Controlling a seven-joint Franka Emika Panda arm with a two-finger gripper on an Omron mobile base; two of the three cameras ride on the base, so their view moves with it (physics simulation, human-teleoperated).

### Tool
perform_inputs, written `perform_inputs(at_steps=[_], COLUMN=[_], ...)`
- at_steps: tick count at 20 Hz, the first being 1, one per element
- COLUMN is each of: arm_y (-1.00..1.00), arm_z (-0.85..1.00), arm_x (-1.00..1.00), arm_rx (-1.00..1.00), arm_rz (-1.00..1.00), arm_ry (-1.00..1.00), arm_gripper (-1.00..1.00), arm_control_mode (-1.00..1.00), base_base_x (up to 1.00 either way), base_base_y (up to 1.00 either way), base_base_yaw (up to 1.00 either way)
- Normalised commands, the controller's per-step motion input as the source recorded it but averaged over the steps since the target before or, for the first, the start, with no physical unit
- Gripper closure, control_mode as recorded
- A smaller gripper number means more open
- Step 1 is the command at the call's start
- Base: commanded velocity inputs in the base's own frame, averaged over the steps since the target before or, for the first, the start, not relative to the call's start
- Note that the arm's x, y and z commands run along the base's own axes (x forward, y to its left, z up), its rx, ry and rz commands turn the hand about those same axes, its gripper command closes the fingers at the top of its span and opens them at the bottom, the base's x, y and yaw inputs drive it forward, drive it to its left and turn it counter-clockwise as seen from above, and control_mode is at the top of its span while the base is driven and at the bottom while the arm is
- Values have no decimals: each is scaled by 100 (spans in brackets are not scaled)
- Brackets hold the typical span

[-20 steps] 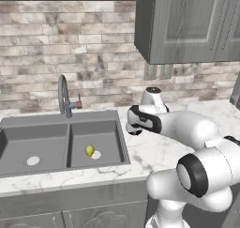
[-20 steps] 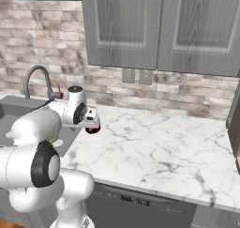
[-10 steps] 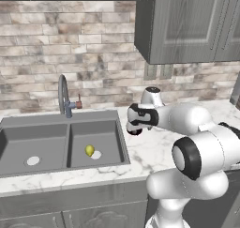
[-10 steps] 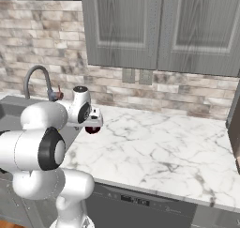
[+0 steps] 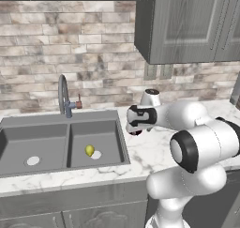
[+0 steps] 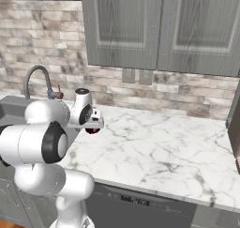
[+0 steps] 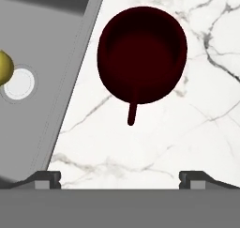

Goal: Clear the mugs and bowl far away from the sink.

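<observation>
A: What lies below, left to right?
B: The sink (image 7: 56, 58) with a yellow fruit (image 7: 4, 66), then the maroon mug (image 7: 142, 53), upright on the marble surface (image 7: 197, 128) just beside the sink.
A: Your jaws?
B: My gripper (image 7: 120, 178) hovers above the mug, jaws spread wide, empty.

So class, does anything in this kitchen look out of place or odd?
A small yellow fruit lies in the right basin of the sink beside the drain. The dark mug stands upright on the counter, nothing spilled.

Mug (image 7: 140, 53) dk maroon; counter (image 7: 154, 142) white marble, grey veins; sink (image 5: 61, 142) grey.
</observation>
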Motion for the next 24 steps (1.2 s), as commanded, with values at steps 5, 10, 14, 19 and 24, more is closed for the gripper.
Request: perform_inputs(at_steps=[5,10,14,19,24], arm_y=[0,0,-8,0,0], arm_z=[-4,0,0,0,0], arm_x=[3,0,12,26,18], arm_rx=[0,0,0,0,0], arm_rz=[0,0,0,0,0], arm_ry=[-1,0,0,0,0], arm_gripper=[-100,-100,-100,-100,-100], arm_control_mode=[-100,-100,-100,-100,-100], base_base_x=[0,0,0,0,0], base_base_y=[0,0,0,0,0], base_base_yaw=[0,0,0,0,0])
